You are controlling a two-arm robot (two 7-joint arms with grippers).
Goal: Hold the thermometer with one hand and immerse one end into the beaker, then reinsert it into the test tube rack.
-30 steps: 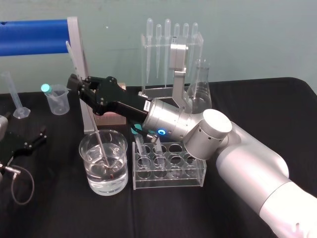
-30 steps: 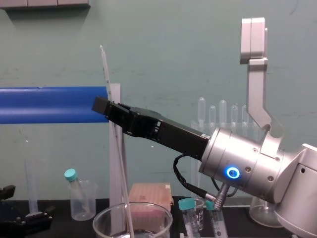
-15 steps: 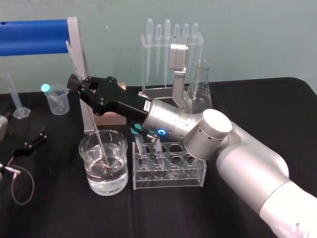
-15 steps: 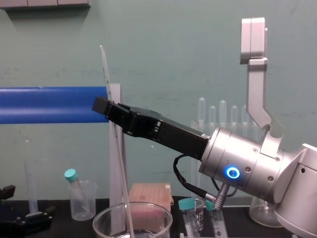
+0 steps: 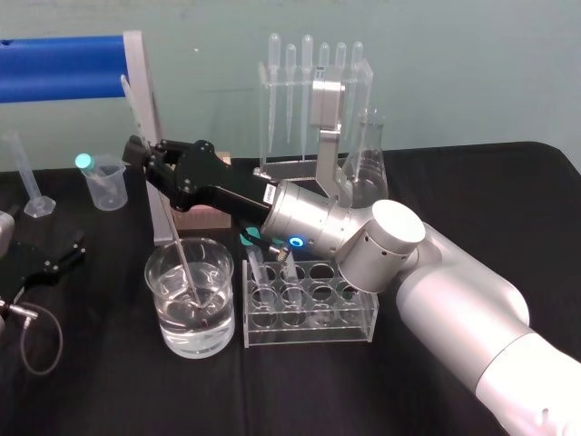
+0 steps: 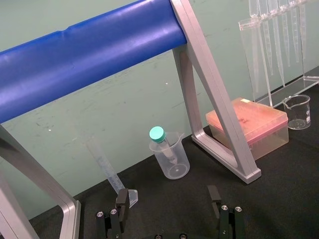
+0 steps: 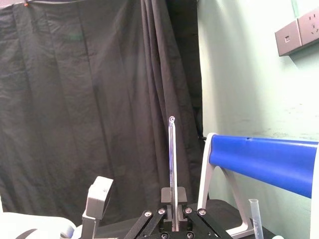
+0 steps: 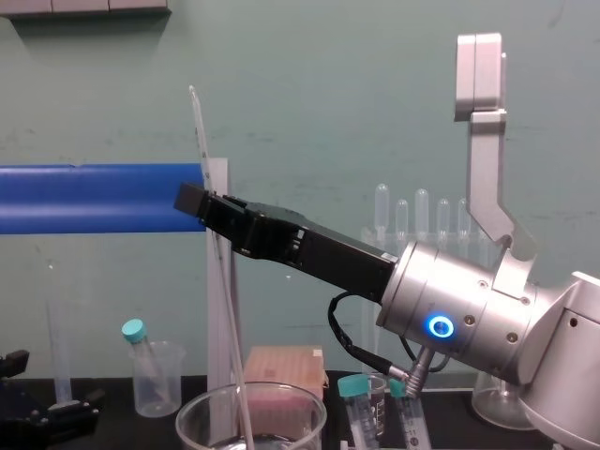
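Note:
My right gripper (image 5: 145,159) reaches in from the right, above and behind the beaker, and is shut on the thermometer (image 5: 178,247). This thin glass rod stands nearly upright. Its top rises above the fingers (image 8: 200,131), and its lower end dips into the water in the wide glass beaker (image 5: 172,313). In the right wrist view the rod (image 7: 172,159) stands straight up out of the shut jaws. The clear test tube rack (image 5: 309,332) stands on the black table just right of the beaker. My left gripper (image 6: 167,196) rests open at the table's left edge (image 5: 62,259).
Behind the beaker are a blue bar on a grey frame (image 5: 64,54), a pink tip box (image 6: 249,119) and a small plastic beaker with a teal-capped tube (image 5: 103,182). A pipette stand (image 5: 313,100) and a conical flask (image 5: 368,163) stand behind the rack. A graduated cylinder (image 5: 23,173) is far left.

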